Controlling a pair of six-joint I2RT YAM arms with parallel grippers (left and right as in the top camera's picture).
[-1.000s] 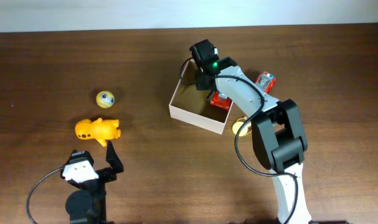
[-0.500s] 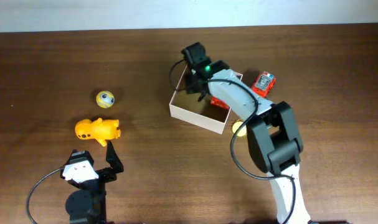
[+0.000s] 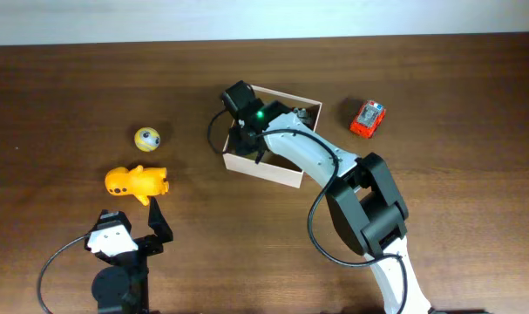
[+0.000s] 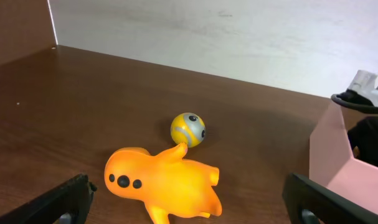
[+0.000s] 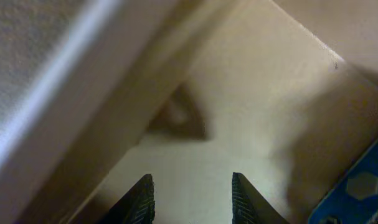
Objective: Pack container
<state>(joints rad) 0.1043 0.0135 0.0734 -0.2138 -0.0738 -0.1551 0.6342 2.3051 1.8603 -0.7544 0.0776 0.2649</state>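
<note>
Inside the container [image 3: 268,172], left edge | right fingers [image 5: 139,199] part-spread, pinching nothing, seemingly to shove it | left fingers [image 4: 64,199] wide, poised by orange toy [image 4: 160,186].

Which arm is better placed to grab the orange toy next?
Probably the left. The left gripper is open and sits right beside the orange toy. The right gripper is down inside the container, farther away.

Brown wooden table [image 3: 473,201], white wall [image 4: 238,37]
</note>
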